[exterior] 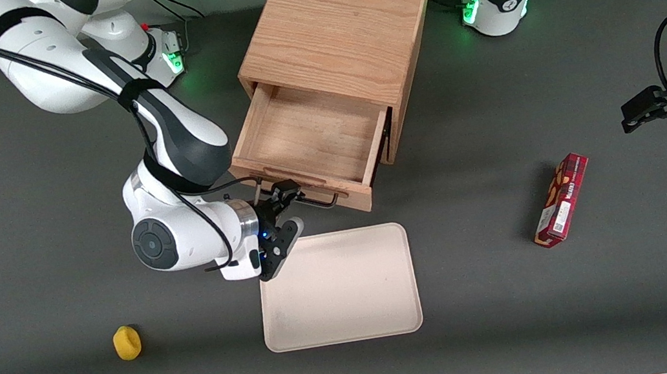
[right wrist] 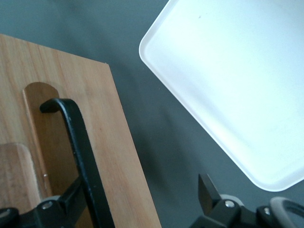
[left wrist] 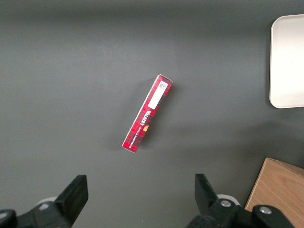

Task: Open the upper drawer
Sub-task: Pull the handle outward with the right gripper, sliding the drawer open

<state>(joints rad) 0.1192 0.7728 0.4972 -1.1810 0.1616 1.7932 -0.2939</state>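
I have the gripper (exterior: pixel 286 212) at the front of the upper drawer (exterior: pixel 311 144), right by its black wire handle (exterior: pixel 309 200). The drawer stands pulled well out of the light oak cabinet (exterior: pixel 338 36); I can see its bare wooden floor from the front camera, and nothing lies in it. I judge the opening as good as done.

The fingers are spread wide. In the right wrist view one finger (right wrist: pixel 61 209) sits against the handle (right wrist: pixel 78 156) where it stands off the wooden drawer front (right wrist: pixel 109 156), while the other (right wrist: pixel 209 194) hangs apart over the grey tabletop (right wrist: pixel 156 142), so nothing is clamped.

As for handling: the drawer is stiff solid wood, and I expect it to be moderately heavy, sliding on side runners. The wire handle is rigid, thin and smooth, so a grip could slip along it. I would take hold near its middle, fingers straddling the wire, and pull straight along the runners so the drawer does not rack or drag the cabinet.

A cream tray (exterior: pixel 338 287) lies just in front of the drawer, nearer the front camera. A red snack box (exterior: pixel 562 199) lies toward the parked arm's end, and a small yellow object (exterior: pixel 127 342) toward the working arm's.
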